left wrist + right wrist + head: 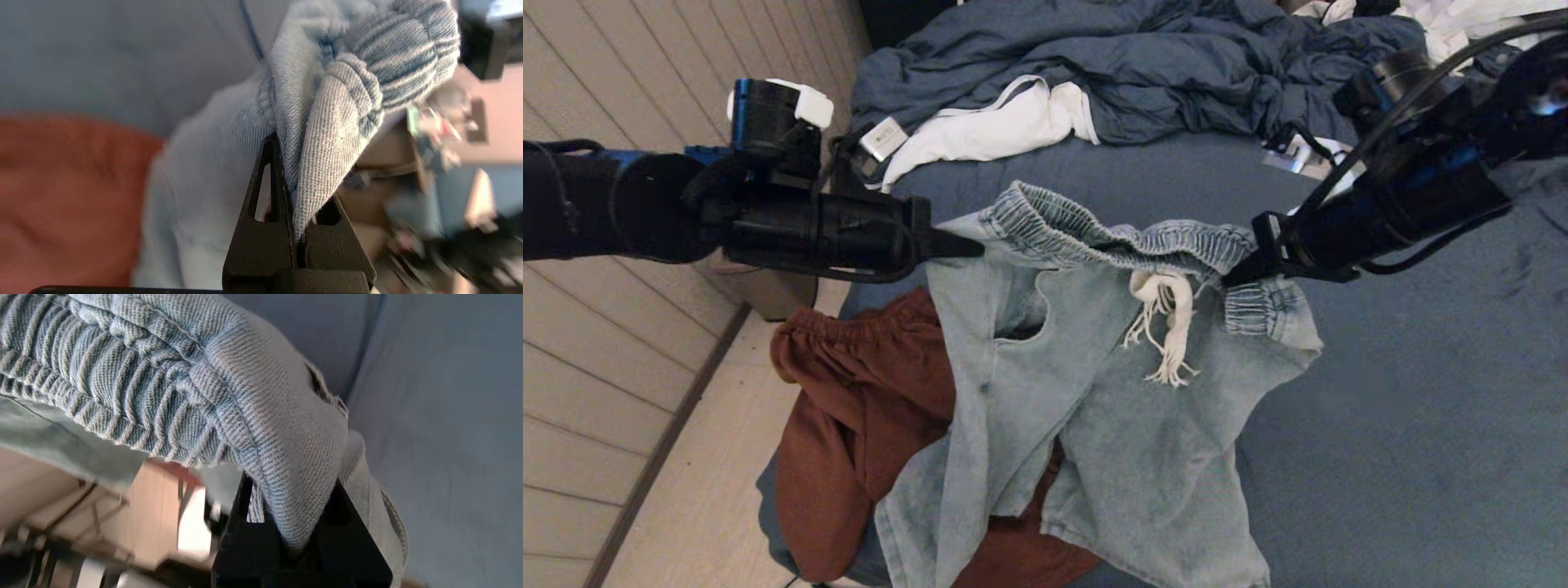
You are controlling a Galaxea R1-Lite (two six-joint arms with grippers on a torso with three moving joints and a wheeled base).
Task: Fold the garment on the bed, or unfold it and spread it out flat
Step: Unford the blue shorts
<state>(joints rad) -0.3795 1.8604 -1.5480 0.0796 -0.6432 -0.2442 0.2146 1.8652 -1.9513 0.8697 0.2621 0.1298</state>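
The left gripper [968, 245] is clamped on one end of the denim shorts' [1094, 392] elastic waistband, the right gripper [1235, 276] on the other, so the shorts are held hanging above the bed [1421, 392]. A thin pinch could be lost if the waistband is stretched harder. Underneath, a rust-brown garment [849, 425] could be snagged; the rumpled duvet [1111, 73] limits room beyond.

The denim shorts [1094, 384] are pale washed blue, with a ribbed elastic waistband [1111, 233] streaked darker blue and a cream drawstring [1168, 327]. The garment [866, 433] at near left is rust-brown. The fitted sheet [1421, 392] is slate blue; the far duvet [1111, 65] is dark blue.
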